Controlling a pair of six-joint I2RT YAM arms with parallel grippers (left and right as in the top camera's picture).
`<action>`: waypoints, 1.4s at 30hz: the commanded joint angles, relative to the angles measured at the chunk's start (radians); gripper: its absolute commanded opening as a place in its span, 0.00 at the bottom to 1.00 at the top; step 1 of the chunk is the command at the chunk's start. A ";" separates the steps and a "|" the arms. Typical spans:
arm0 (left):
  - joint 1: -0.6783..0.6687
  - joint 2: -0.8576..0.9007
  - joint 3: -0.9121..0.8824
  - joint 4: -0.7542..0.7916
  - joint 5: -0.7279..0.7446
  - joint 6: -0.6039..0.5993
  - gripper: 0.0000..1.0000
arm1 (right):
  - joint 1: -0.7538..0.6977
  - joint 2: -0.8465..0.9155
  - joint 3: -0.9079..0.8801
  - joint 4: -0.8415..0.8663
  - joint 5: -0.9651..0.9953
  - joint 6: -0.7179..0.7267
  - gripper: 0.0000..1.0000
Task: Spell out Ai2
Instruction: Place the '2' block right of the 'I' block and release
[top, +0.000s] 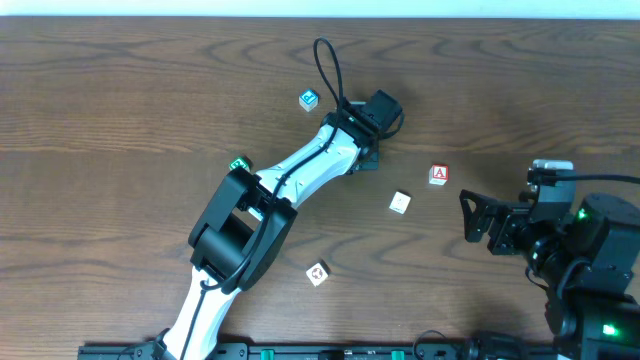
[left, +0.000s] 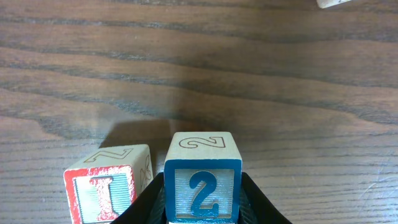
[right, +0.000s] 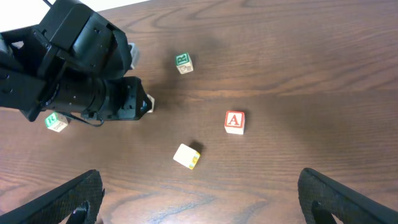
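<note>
Three cubes count in this one, and two of them sit right at the left gripper (left: 202, 208). The left wrist view shows its dark fingers (left: 144, 202) pressed to both sides of the 2 cube (left: 202, 186), so it is clamped on that block. A bold blue numeral sits on a pale face inside a blue frame, and the bare wooden top carries an outlined 2. Whether the block rests on the table (top: 100, 100) or hangs just above it, I cannot tell.

Just beside it, on its left in that view, stands the I cube (left: 102, 190). It has a red frame and a red letter on a pale face, and is turned slightly off square to its neighbour.

Over to the A cube (top: 439, 175), which lies alone on the wood well apart from that pair. It shows a crisp red letter in a red border on white. A yellow-edged cube (top: 400, 202) lies near it.

Meanwhile the right gripper (right: 199, 186) has its jaws spread wide with nothing between them, near the A cube. A blue-marked cube (top: 308, 99) and a green-marked cube (top: 238, 163) lie off to the side.
</note>
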 joint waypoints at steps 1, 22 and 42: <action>0.004 0.024 0.018 -0.014 -0.006 -0.016 0.17 | -0.009 -0.002 0.018 0.000 -0.004 0.010 0.99; 0.003 0.024 0.018 -0.022 0.029 -0.016 0.36 | -0.009 -0.002 0.018 0.000 -0.004 0.014 0.99; -0.007 -0.035 0.018 -0.248 0.160 -0.014 0.27 | -0.009 0.104 0.018 -0.030 -0.011 0.039 0.99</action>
